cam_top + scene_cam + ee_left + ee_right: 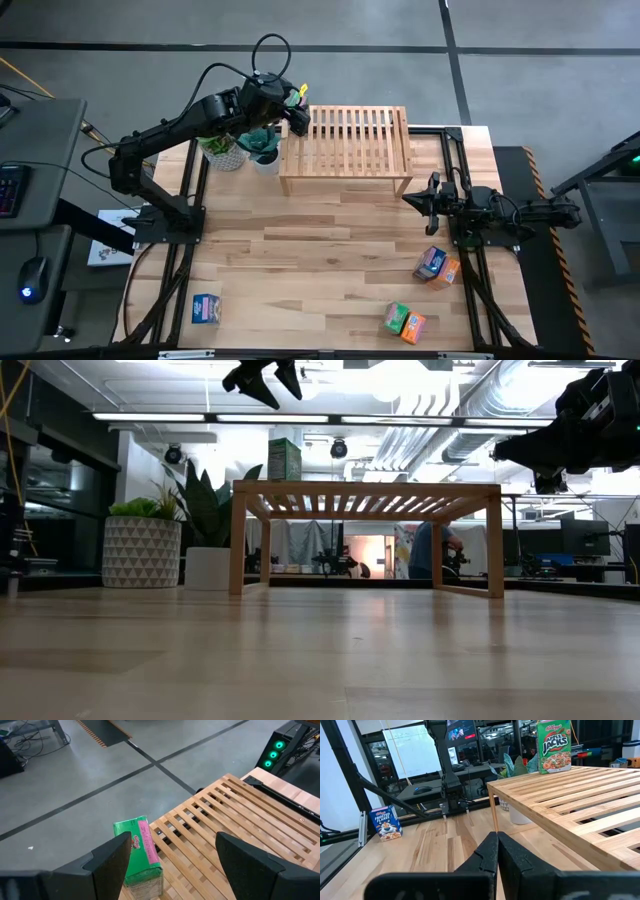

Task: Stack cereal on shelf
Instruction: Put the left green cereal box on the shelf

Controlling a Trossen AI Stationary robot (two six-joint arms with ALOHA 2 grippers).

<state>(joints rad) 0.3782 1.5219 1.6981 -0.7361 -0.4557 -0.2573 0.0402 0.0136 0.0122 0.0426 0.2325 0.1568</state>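
A green cereal box [137, 854] stands upright on its bottom at the far left corner of the wooden shelf [345, 145]. It also shows in the low view [284, 460] and the right wrist view [554, 746]. My left gripper [174, 837] hangs open a little above that box [268, 382], clear of it. My right gripper [497, 851] is shut and empty, and waits level at the table's right side [420, 200] near the shelf's right end. Loose cereal boxes lie on the table: a blue one [207, 309], a blue and orange pair [437, 265], and a green and orange pair [404, 321].
Two potted plants [225, 150] [265, 152] stand just left of the shelf, under my left arm. The rest of the shelf's slatted top [235, 820] is bare. Open tabletop [320, 260] lies between the shelf and the near edge. A person [432, 550] is in the room behind.
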